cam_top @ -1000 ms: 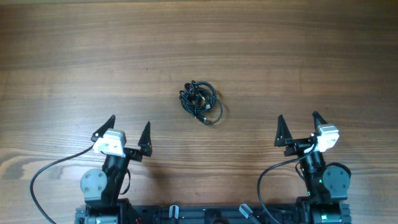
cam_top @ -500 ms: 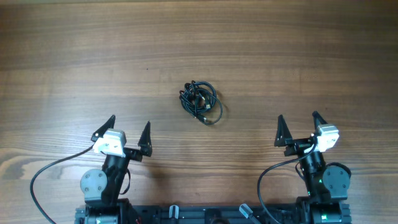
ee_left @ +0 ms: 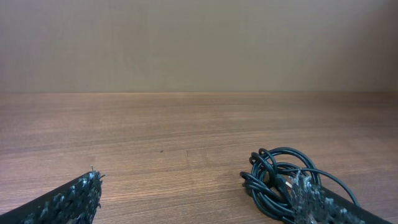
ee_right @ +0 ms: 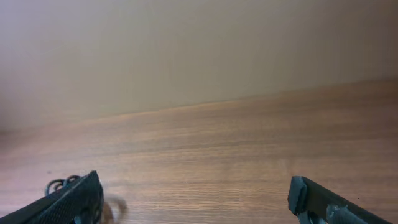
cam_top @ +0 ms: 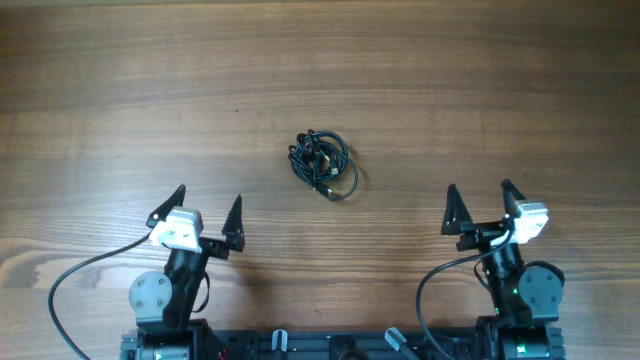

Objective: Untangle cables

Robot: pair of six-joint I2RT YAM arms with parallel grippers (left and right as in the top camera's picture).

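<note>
The cables [cam_top: 322,163] lie as one small black knot with a loose loop at its lower right, in the middle of the wooden table. My left gripper [cam_top: 208,204] stands open near the front edge, well to the knot's lower left, with nothing between its fingers. In the left wrist view the cables [ee_left: 280,180] show ahead on the right, partly behind the right fingertip [ee_left: 305,196]. My right gripper [cam_top: 480,200] is open too, off to the knot's lower right. A sliver of the cables [ee_right: 62,183] peeks over its left fingertip [ee_right: 81,196].
Thin black wires [cam_top: 75,280] loop from each arm's wrist toward the bottom of the overhead view. The arm bases [cam_top: 160,300] stand at the bottom of the overhead view. A plain wall [ee_left: 199,43] rises behind the table's far edge.
</note>
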